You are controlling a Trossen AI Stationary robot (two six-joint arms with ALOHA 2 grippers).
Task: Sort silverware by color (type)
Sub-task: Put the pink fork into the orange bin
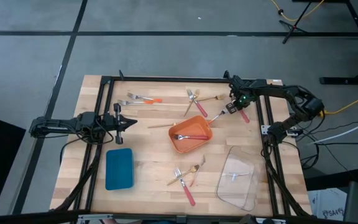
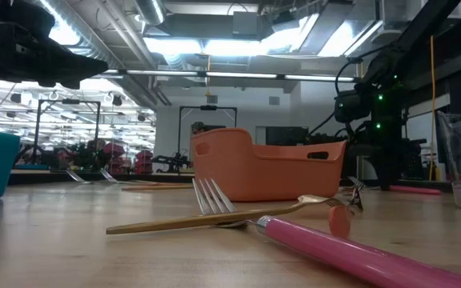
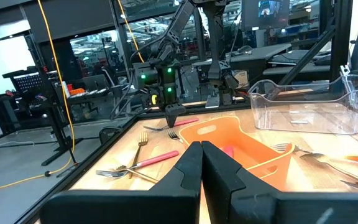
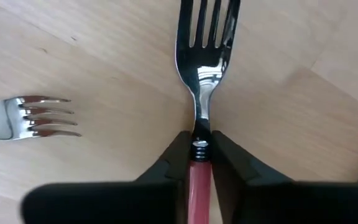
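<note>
A silver fork with a pink handle [image 4: 207,43] lies on the wooden table [image 1: 148,146] at the far right, and my right gripper [image 4: 199,146] is shut on it from above [image 1: 234,107]. The tines of another fork [image 4: 39,117] lie beside it. The orange tray [image 1: 190,135] in the middle holds a pink-handled fork [image 1: 191,136]. Orange-handled forks [image 1: 143,99] lie at the far left, gold ones [image 1: 194,94] at the far middle, and more forks [image 1: 187,177] near the front. My left gripper [image 1: 129,122] hovers shut at the left. My right gripper pinches the fork between its two fingers at the top of the pink handle [image 4: 197,165], right where the silver neck joins it. The fingers point down and lie across the fork. The fork lies flat on the table.
A blue tray [image 1: 119,168] stands at the near left and a clear tray [image 1: 237,177] at the near right. A black frame [image 1: 166,79] runs along the table's edges. In the low view a pink handle [image 2: 358,258] and a gold fork [image 2: 214,214] lie close to the camera.
</note>
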